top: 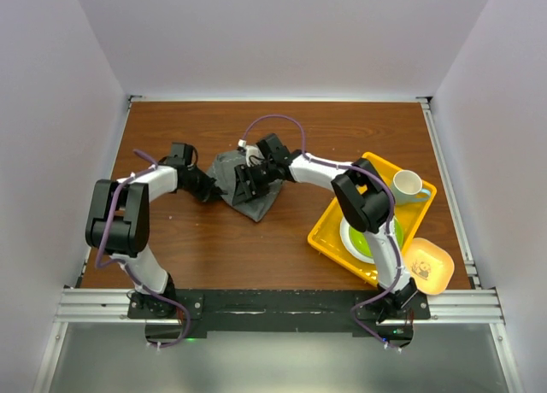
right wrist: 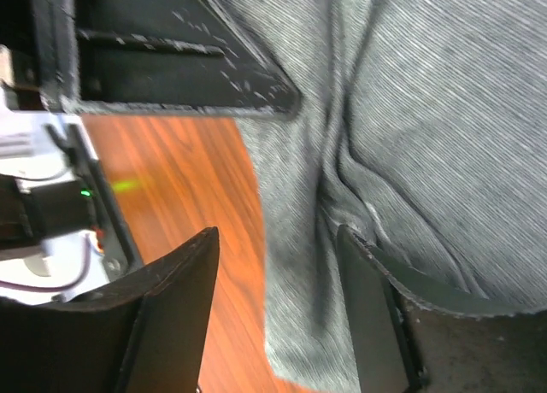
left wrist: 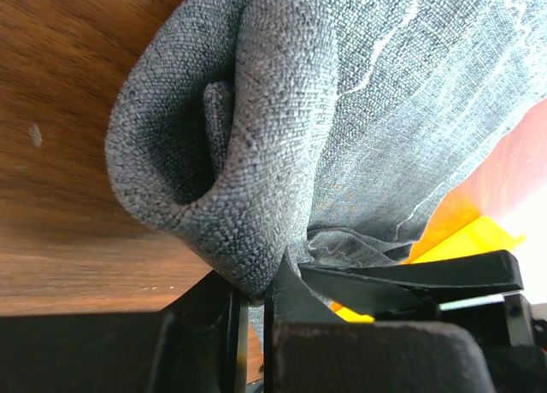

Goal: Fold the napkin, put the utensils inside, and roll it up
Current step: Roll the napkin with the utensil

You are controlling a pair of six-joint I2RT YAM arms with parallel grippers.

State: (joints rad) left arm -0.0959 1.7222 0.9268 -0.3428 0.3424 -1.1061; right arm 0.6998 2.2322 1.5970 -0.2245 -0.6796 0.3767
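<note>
Nearer than the napkin (top: pixel 256 207), bare wooden table (top: pixel 248 256) lies open. The bunched grey napkin sits mid-table. At its left edge, the left gripper (left wrist: pixel 252 295) pinches a rolled fold. Over its middle, the right gripper (right wrist: pixel 278 239) is spread wide, gripping nothing. A yellow tray (top: pixel 326 222) lies to its right, apart.

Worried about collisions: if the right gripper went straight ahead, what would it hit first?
The napkin, already inside the open right gripper; the left gripper looks close behind, depth unclear.
</note>
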